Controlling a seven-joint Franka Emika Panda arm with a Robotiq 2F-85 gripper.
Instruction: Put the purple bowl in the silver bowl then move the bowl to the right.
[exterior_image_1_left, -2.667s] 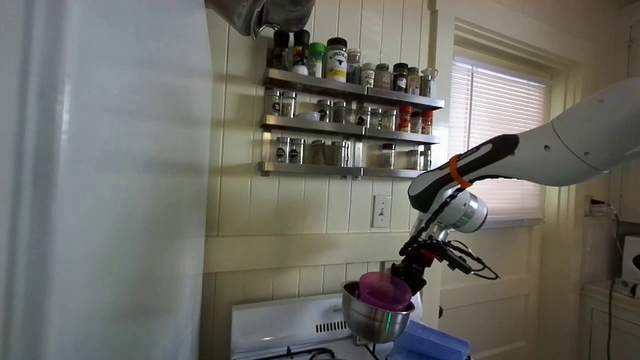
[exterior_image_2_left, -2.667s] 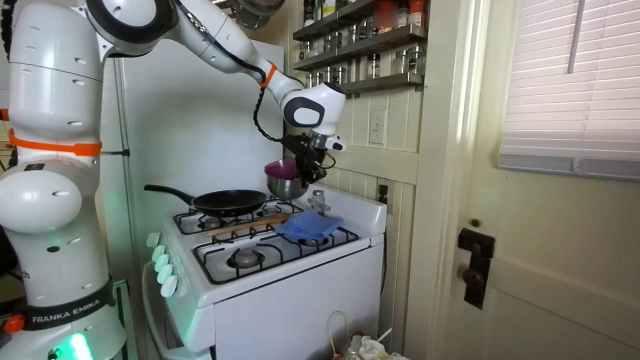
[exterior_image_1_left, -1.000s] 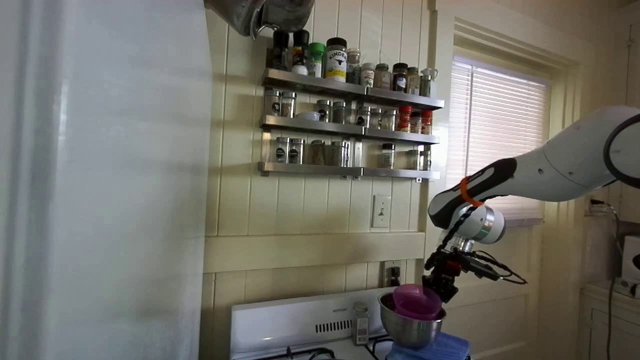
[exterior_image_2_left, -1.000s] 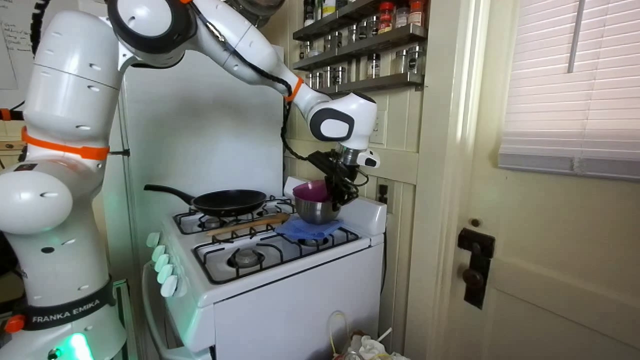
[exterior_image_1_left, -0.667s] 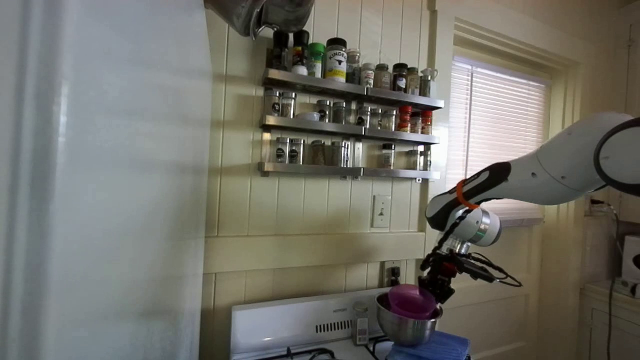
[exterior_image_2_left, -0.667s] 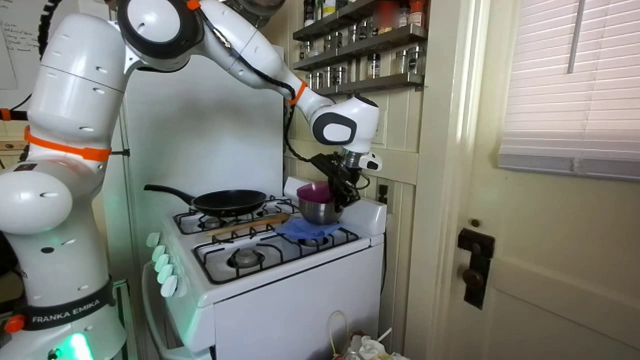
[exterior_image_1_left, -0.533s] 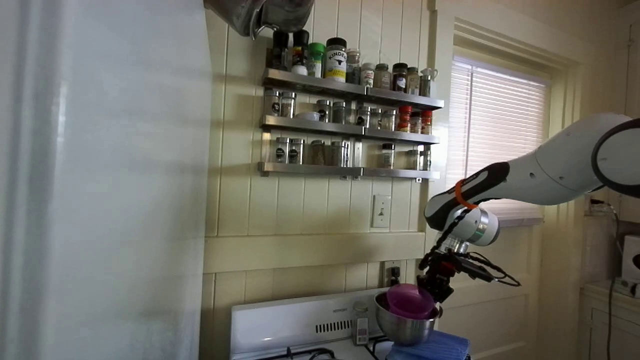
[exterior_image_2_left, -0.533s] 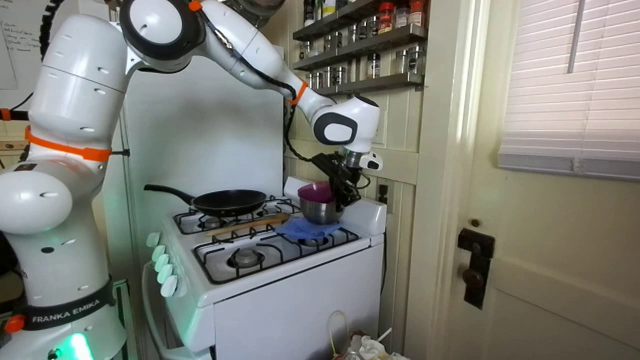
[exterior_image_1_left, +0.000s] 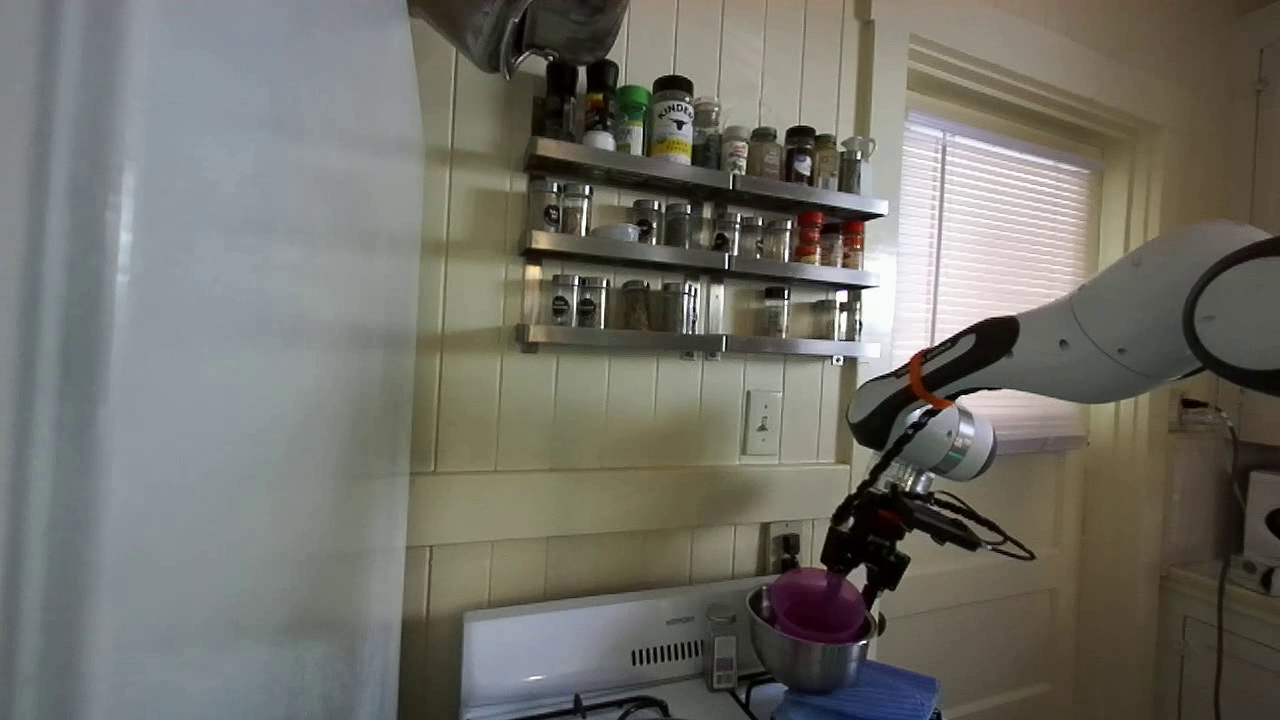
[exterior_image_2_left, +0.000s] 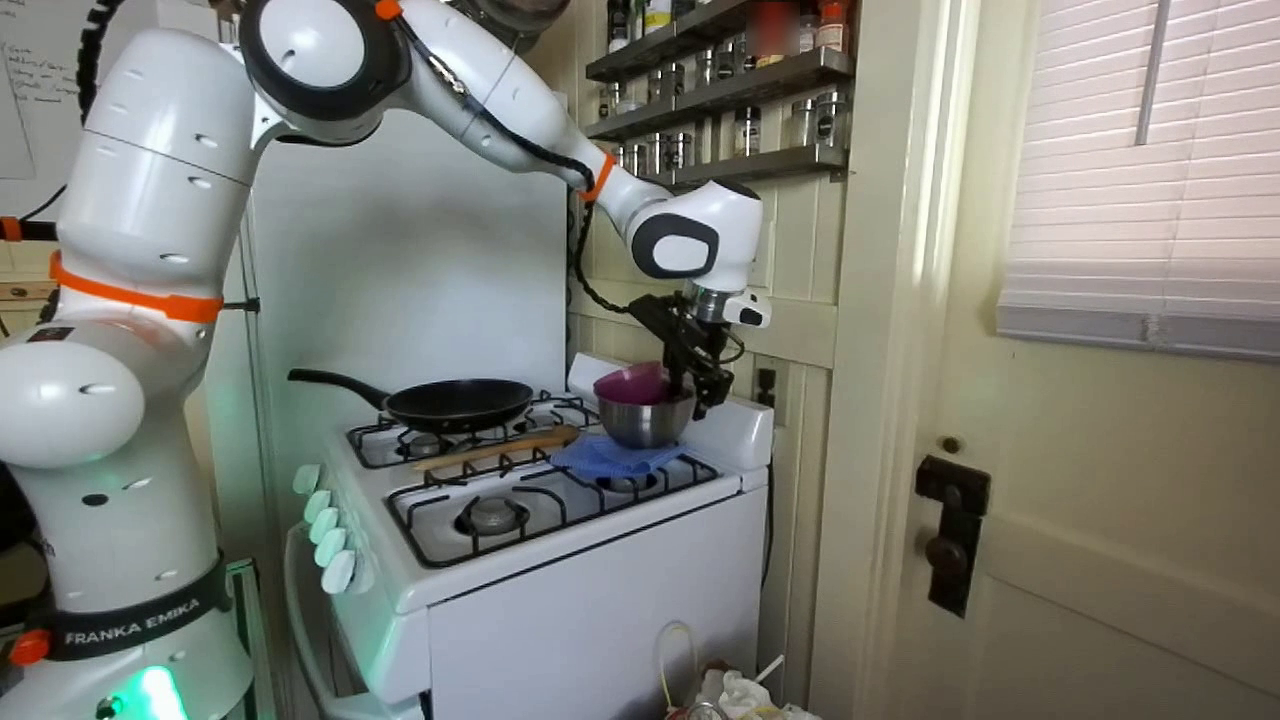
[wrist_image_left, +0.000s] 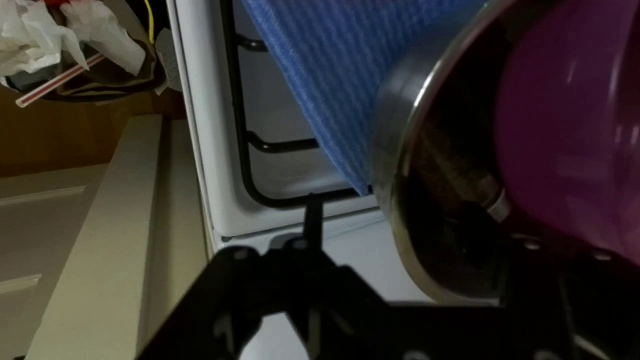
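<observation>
Purple bowl (exterior_image_1_left: 815, 612) sits, apparently tilted, inside the shiny silver bowl (exterior_image_1_left: 805, 664)

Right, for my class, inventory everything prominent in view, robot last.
Purple bowl: 1, purple, in silver bowl
Silver bowl: 1, metallic, on cloth
Cloth: 1, blue, on stove
Stove: 1, white, by wall
Pan: 1, black, on stove
Wooden utensil: 1, brown, on stove
Glass jar: 1, clear, on stove
Shelves: 3 tiers, grey, wall
Spice jars: many, mixed, shelves
Door: 1, cream, beside stove
Blind: 1, white, door
Arm: 1, white, over stove
Gripper: 1, black, silver bowl's rim
</observation>
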